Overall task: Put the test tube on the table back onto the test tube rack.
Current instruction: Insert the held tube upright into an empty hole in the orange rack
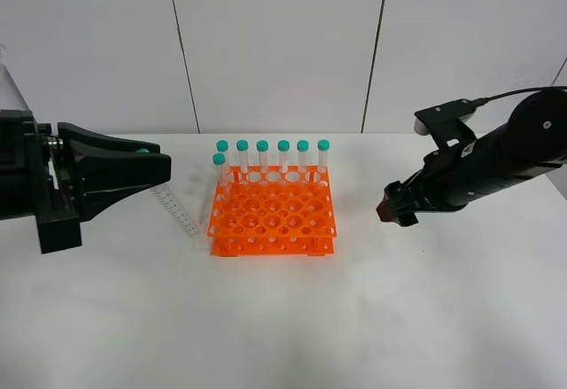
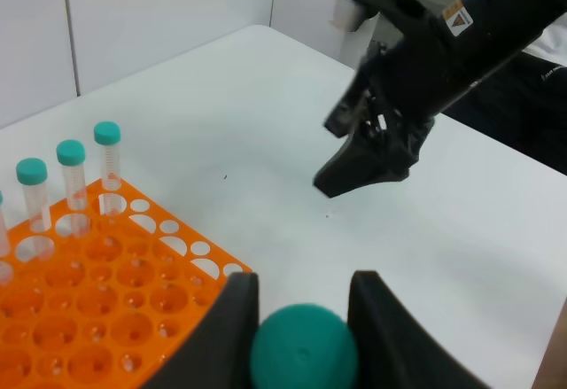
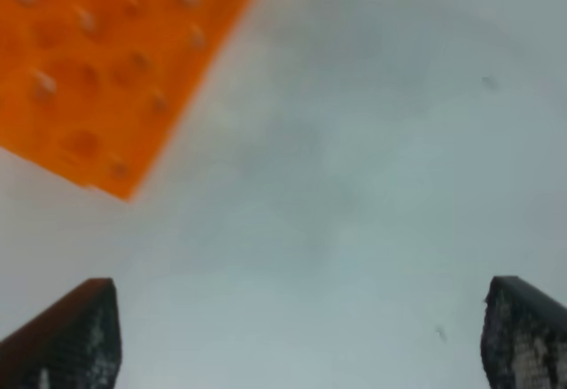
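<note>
My left gripper (image 1: 152, 167) is shut on the teal cap (image 2: 303, 351) of a clear test tube (image 1: 175, 211). The tube slants down from the fingers toward the white table (image 1: 283, 318), just left of the orange test tube rack (image 1: 273, 216). I cannot tell whether its tip touches the table. Several identical teal-capped tubes (image 1: 273, 159) stand along the rack's back rows. The rack also shows in the left wrist view (image 2: 97, 309) and the right wrist view (image 3: 106, 61). My right gripper (image 1: 390, 207) is open and empty, hovering to the right of the rack; its fingers (image 3: 80, 331) stand wide apart.
White wall panels (image 1: 275, 43) rise behind the table. In the left wrist view the right arm (image 2: 425, 70) hangs over the table beyond the rack. Bare tabletop (image 3: 354, 185) lies under the right gripper.
</note>
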